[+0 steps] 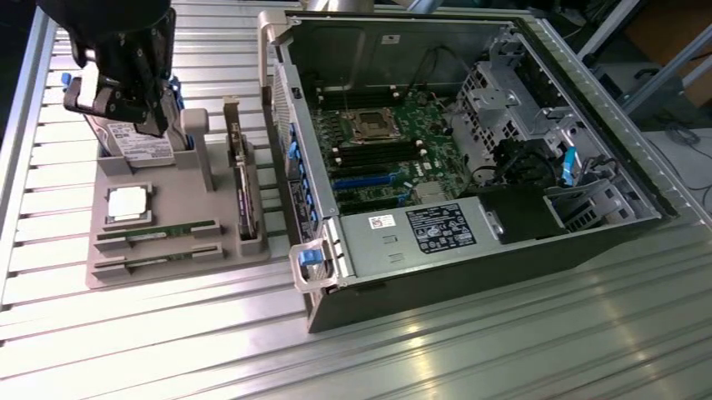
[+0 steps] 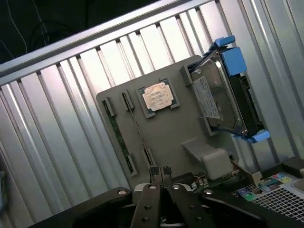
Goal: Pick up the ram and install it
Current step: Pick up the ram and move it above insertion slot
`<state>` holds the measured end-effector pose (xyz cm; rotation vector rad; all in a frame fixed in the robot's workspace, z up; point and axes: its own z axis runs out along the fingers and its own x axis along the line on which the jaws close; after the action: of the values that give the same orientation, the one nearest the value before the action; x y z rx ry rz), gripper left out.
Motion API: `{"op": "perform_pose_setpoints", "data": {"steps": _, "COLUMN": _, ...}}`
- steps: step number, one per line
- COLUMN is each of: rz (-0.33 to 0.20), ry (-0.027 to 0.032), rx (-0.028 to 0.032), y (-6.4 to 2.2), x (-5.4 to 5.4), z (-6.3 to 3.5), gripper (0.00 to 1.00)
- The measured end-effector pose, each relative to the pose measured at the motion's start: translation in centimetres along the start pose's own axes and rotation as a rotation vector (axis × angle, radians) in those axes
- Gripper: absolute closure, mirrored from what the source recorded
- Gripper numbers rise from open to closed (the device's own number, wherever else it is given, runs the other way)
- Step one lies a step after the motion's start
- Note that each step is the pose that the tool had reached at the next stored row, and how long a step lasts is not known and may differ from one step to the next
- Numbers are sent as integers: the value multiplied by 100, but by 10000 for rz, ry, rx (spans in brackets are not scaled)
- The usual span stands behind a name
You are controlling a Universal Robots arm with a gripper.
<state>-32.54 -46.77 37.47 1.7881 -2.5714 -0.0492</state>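
While together and empty, the fingers [image 2: 153,174] above the grey tray [image 1: 178,275], well apart from the ram [image 1: 156,234]

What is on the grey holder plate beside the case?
A hard drive standing upright, a silver processor chip, the ram in its slot, an expansion card. In the exterior view the pincer covers the drive's top.

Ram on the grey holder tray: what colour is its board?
Green. The ram shows best in the exterior view, lying in its slot.
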Motion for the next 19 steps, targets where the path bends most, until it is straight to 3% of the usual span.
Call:
{"op": "perform_pose_setpoints", "data": {"steps": 4, "rz": -1738, "ry": 60, "rx": -16, "y": 0, "x": 0, "z": 13, "gripper": 89}}
{"op": "perform_pose_setpoints", "data": {"steps": 10, "rz": -3671, "ry": 122, "rx": -33, "y": -1, "x": 1, "z": 32, "gripper": 89}}
{"op": "perform_pose_setpoints", "data": {"steps": 14, "rz": -3694, "ry": 124, "rx": -34, "y": -1, "x": 0, "z": 32, "gripper": 89}}
{"op": "perform_pose_setpoints", "data": {"steps": 15, "rz": -3694, "ry": 124, "rx": -34, "y": -1, "x": 0, "z": 32, "gripper": 83}}
{"op": "perform_pose_setpoints", "data": {"steps": 16, "rz": -3694, "ry": 124, "rx": -34, "y": -1, "x": 0, "z": 32, "gripper": 83}}
{"op": "perform_pose_setpoints", "data": {"steps": 19, "rz": -3693, "ry": 124, "rx": -34, "y": -1, "x": 0, "z": 32, "gripper": 64}}
